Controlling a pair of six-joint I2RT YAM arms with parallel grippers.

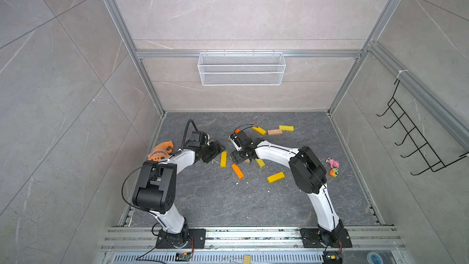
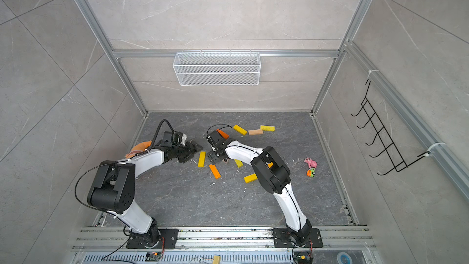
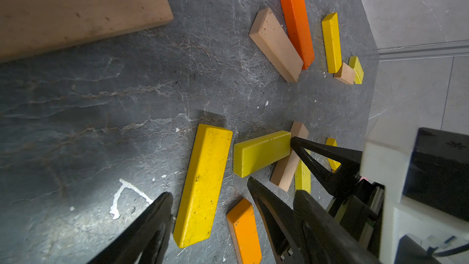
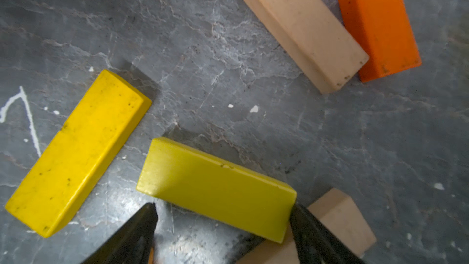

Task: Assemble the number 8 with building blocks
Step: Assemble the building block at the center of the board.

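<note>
Right gripper (image 4: pixel 223 206) spread at lime block (image 4: pixel 215 189), tan block (image 4: pixel 340 214) touching, plush (image 1: pixel 162 148) aside

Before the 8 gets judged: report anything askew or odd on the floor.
The lime-yellow block overlaps a tan block at one end, seemingly propped, not flat. White flecks litter the floor. The blocks lie scattered, forming no 8.

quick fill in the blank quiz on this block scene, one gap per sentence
1. The wire basket hanging on the back wall is ____ in colour.
2. The plush toy is mostly ____.
3. In the left wrist view, the open left gripper straddles a block coloured ____.
4. The pink toy lies on the robot's ____ side.

Missing words: white; orange; yellow; right
</note>
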